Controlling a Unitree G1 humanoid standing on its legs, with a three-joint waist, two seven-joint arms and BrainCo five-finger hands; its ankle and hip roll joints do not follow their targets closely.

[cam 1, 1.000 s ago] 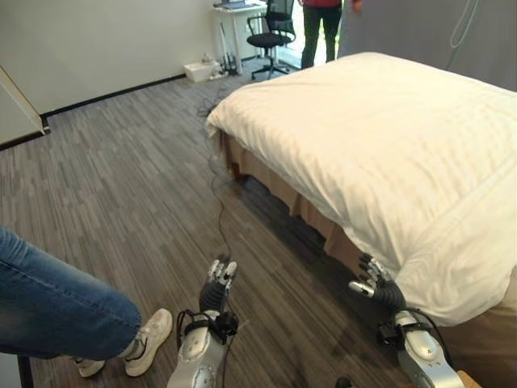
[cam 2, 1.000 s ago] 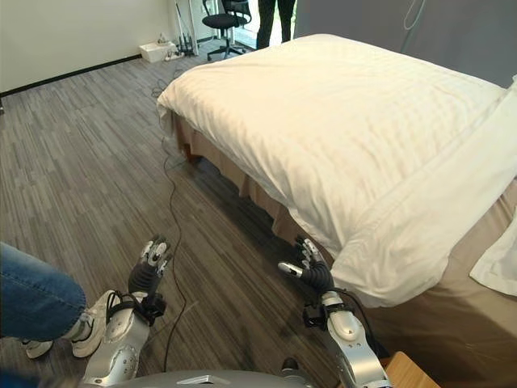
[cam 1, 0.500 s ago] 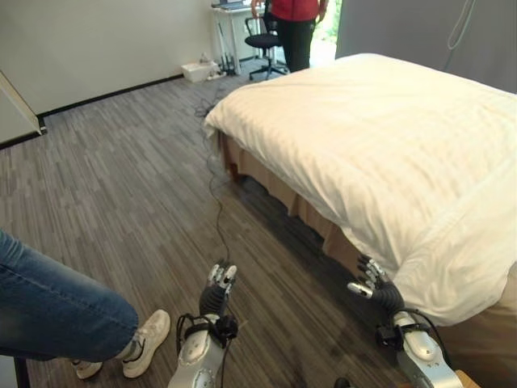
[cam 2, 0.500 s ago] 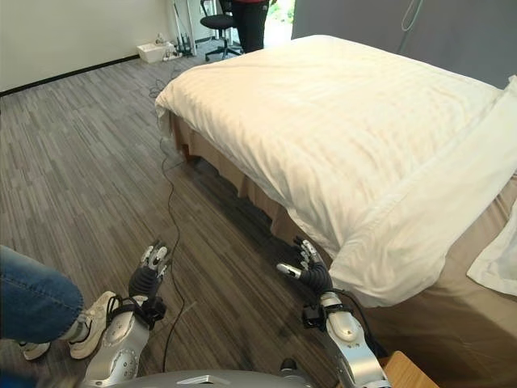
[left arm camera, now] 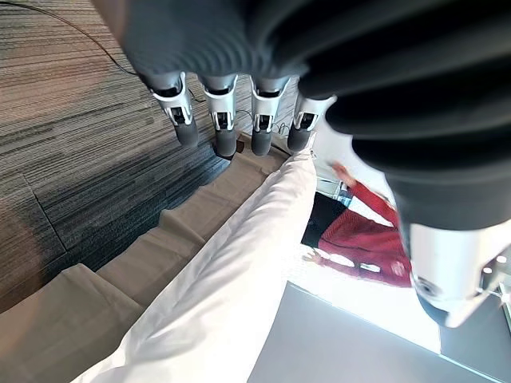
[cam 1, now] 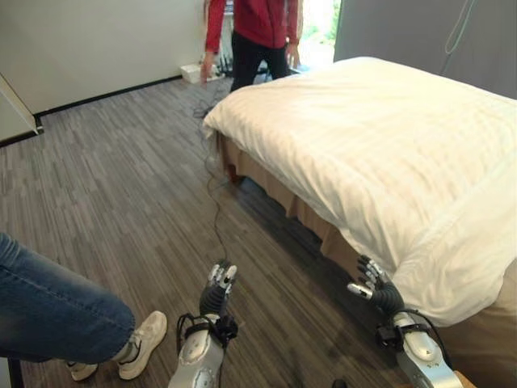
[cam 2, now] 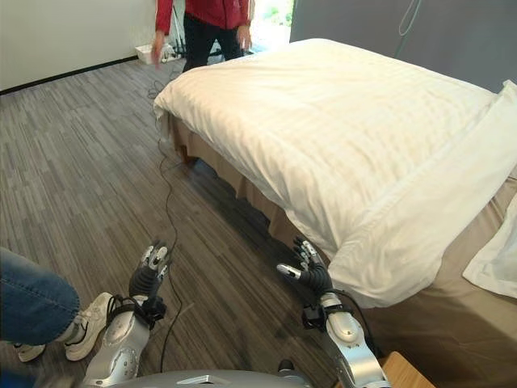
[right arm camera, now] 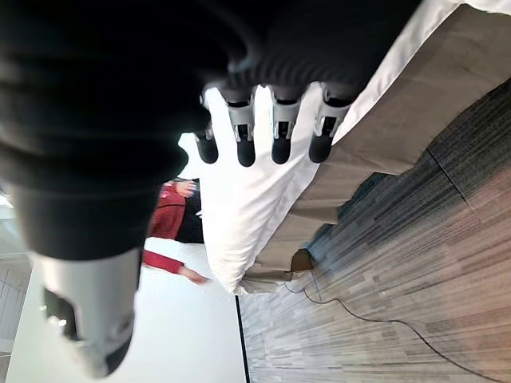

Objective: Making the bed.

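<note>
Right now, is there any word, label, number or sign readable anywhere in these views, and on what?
None can be read. The white duvet, the bed skirt, the floor, the person in the red top and both hands, left hand and right hand, bear no legible print.

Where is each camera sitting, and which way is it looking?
Left eye view: on the head, looking down at the bed and floor; both arms show, left hand and right hand open.
Right eye view: beside it, same scene, shifted a little.
Left wrist view: on the left wrist, looking past its straight fingers along the bed's side.
Right wrist view: on the right wrist, looking past its fingers along the bed.
Shared: all four show the white duvet and the person in red.
</note>
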